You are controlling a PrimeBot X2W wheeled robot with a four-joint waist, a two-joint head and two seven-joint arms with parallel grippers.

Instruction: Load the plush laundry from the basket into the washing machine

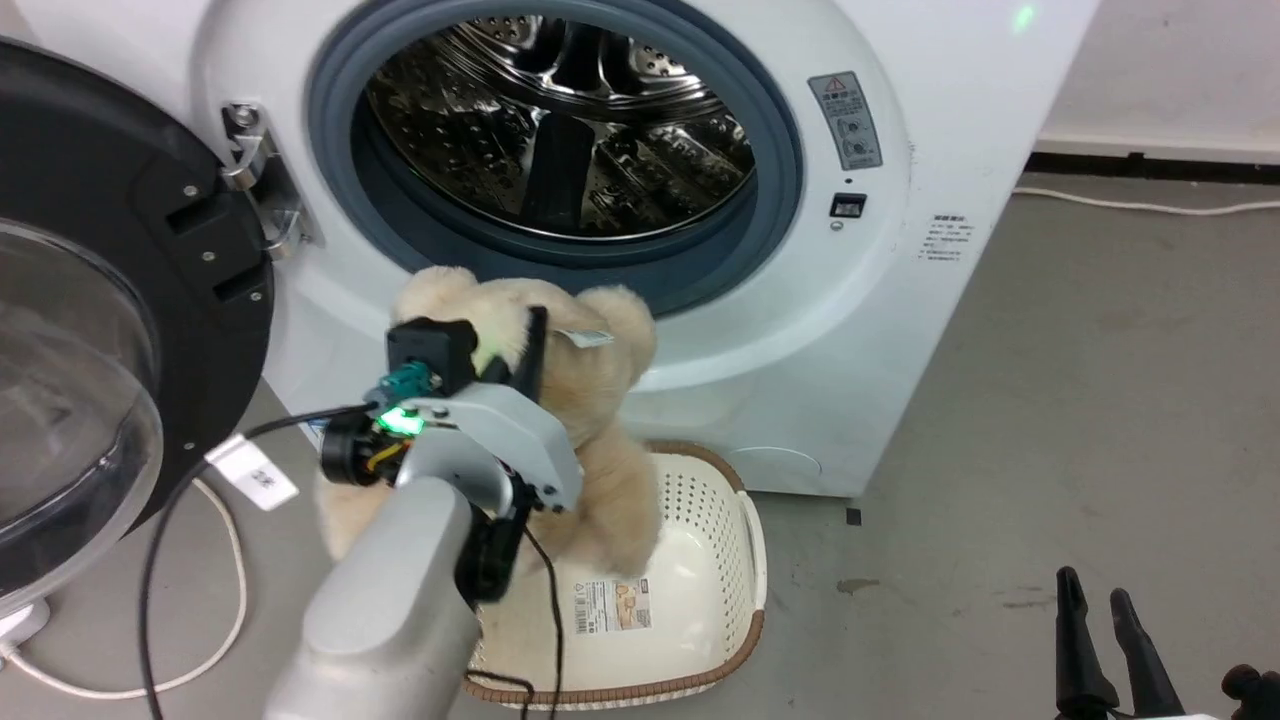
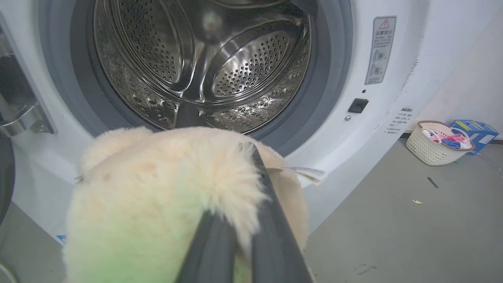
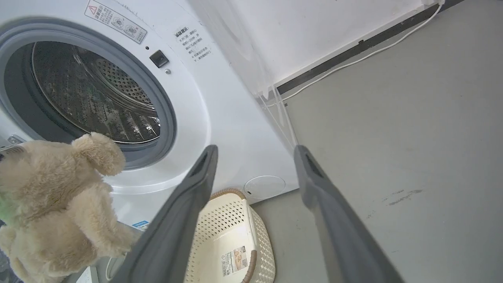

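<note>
A woven bin [image 2: 426,151] of coloured items sits beside a blue box [image 2: 475,131]; a white cable [image 1: 1150,207] crosses the floor [image 1: 1100,400].

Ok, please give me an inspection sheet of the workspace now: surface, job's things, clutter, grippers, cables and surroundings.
Surface: grey floor, a few dark marks.
Job's things: plush laundry held above the basket, before the washing machine; door open, nothing seen in the drum.
Clutter: second basket of coloured things and blue box by the wall.
Grippers: left gripper jaws shut on the plush laundry; right gripper jaws open, holding nothing.
Cables: black cable by the left arm; white cable on the floor; white cord along the wall.
Surroundings: white wall, dark skirting.
</note>
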